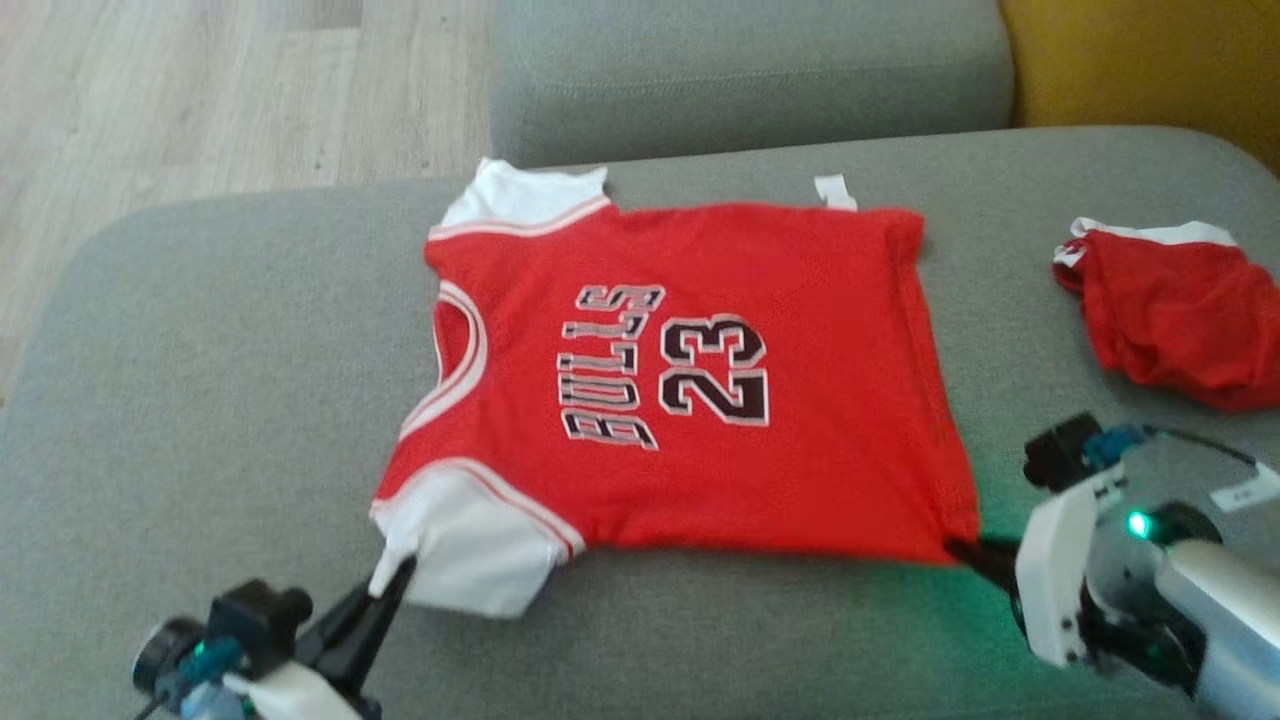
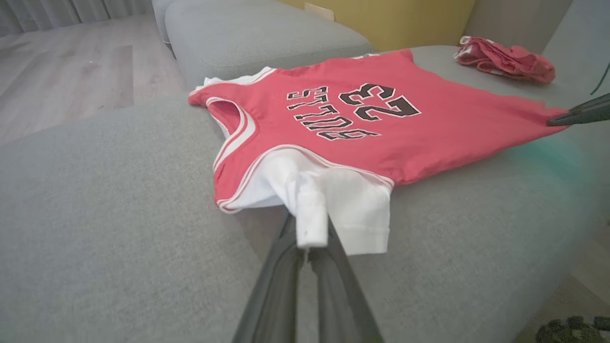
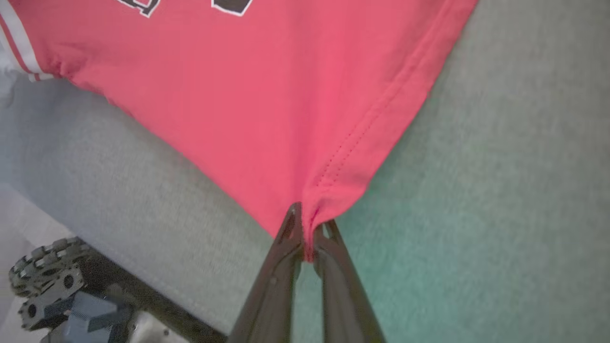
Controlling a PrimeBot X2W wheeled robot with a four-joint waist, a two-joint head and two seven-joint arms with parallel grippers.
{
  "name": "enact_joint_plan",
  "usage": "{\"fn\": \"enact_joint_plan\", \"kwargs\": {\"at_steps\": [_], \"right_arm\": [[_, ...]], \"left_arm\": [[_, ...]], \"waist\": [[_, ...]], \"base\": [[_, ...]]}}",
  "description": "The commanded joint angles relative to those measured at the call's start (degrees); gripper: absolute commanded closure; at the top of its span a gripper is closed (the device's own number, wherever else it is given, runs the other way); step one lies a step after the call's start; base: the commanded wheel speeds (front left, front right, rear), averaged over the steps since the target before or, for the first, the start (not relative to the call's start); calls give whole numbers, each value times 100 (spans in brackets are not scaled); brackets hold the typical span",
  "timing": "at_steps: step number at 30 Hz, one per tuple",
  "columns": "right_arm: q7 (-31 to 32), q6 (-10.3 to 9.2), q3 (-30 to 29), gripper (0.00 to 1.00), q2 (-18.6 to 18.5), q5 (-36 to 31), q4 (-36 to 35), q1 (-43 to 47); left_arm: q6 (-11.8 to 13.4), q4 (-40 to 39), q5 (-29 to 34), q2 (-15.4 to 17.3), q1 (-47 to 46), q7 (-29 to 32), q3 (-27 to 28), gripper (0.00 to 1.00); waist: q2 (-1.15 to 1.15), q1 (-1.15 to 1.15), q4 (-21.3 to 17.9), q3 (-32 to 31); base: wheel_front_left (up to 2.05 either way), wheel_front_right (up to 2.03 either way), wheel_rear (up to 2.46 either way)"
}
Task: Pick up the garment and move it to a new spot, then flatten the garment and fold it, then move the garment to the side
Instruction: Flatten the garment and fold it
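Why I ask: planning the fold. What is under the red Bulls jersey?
The Bulls jersey lies spread on the grey sofa cushion, which shows all around it. Anything else beneath the cloth is covered; it looks flat, without bulges.

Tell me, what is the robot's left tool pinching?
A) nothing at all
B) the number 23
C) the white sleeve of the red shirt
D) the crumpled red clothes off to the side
C: the left tool is shut on a bunched fold of the white sleeve at the near corner of the red shirt.
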Motion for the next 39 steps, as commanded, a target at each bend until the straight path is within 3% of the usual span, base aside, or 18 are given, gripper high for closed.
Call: {"fn": "enact_joint_plan", "kwargs": {"at_steps": [1,7,17,27,39], "right_arm": [[104,-5,-49,100,-279,113,-220,84],[381,-5,-351,100,-539,210,-651,347],[698,-5,-950,100,-345,-123,-748,268],[1084,-5,-1620,100,192,-401,-374,-420],[1212,-5,-1971,100,533,-820,262,-955]], "left_arm": [[62,-292,-53,271,-135,35,260,100],[256,-849,-107,442,134,215,316,100],[252,-988,38,489,-434,468,291,100],[18,-242,167,387,-1762,774,186,100],[-134,760,258,82,-2982,703,-114,100]], "waist": [[0,1,-18,-44],[0,1,8,-52],[0,1,52,223],[0,1,55,932],[0,1,18,1319]], "base": [[0,0,0],[0,0,0],[0,0,0],[0,0,0],[0,0,0]]}}
